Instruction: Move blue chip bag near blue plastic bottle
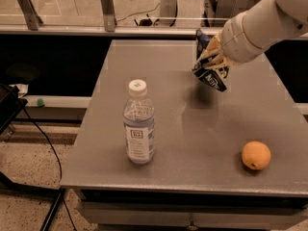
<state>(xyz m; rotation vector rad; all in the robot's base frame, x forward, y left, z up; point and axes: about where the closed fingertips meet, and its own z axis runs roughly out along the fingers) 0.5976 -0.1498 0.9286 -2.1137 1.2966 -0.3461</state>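
The blue chip bag (pixel 210 75), crumpled dark blue foil with white lettering, hangs in the air above the far middle of the grey table (pixel 192 129). My gripper (pixel 213 57) is shut on its upper part, with the white arm reaching in from the upper right. The bag's shadow lies on the table just below it. The blue plastic bottle (pixel 138 124), clear with a white cap and a white-and-blue label, stands upright at the front left of the table, well to the left of and nearer than the bag.
A round orange fruit (pixel 256 155) lies near the table's front right edge. Metal railing posts (pixel 107 6) and glass stand behind the table. A black cable (pixel 45 143) runs over the floor at the left.
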